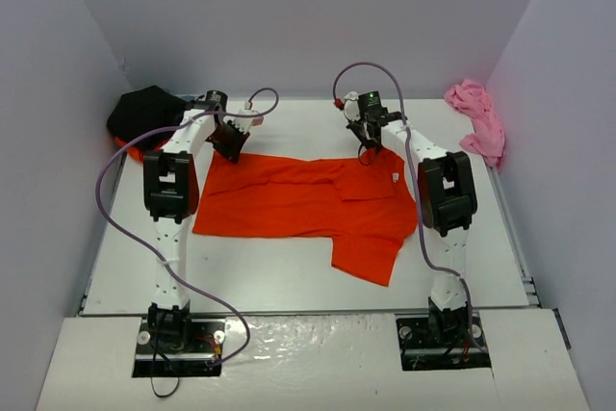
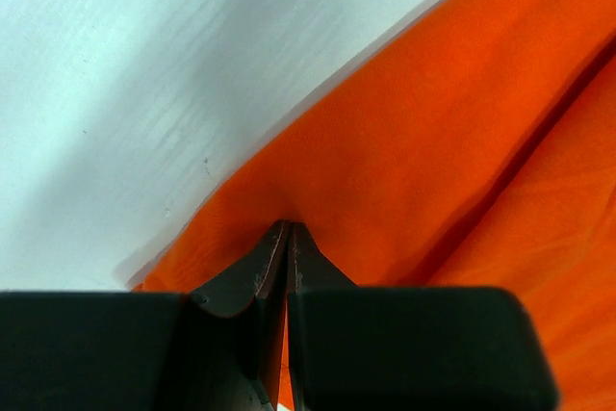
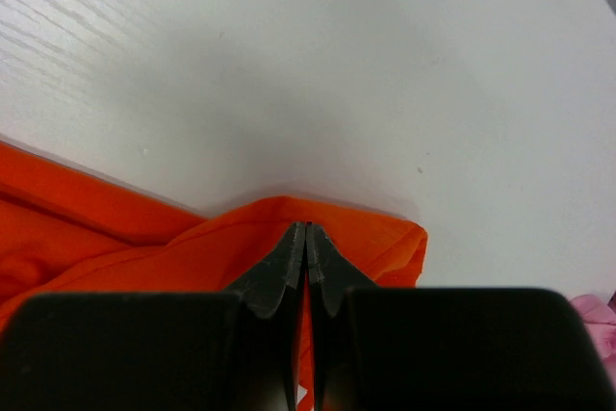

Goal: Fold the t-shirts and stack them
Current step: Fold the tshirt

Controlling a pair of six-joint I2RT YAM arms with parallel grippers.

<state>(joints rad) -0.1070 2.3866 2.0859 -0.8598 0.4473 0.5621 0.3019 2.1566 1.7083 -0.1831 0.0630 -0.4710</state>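
Observation:
An orange-red t-shirt lies spread across the middle of the white table, one sleeve hanging toward the front. My left gripper is shut on the shirt's far left edge. My right gripper is shut on the shirt's far right edge and lifts it slightly. A black t-shirt is bunched at the far left corner, over a second orange-red shirt of which only an edge shows. A pink t-shirt is crumpled at the far right.
White walls enclose the table on the left, back and right. Purple cables loop off both arms. A white tag shows on the shirt near my right arm.

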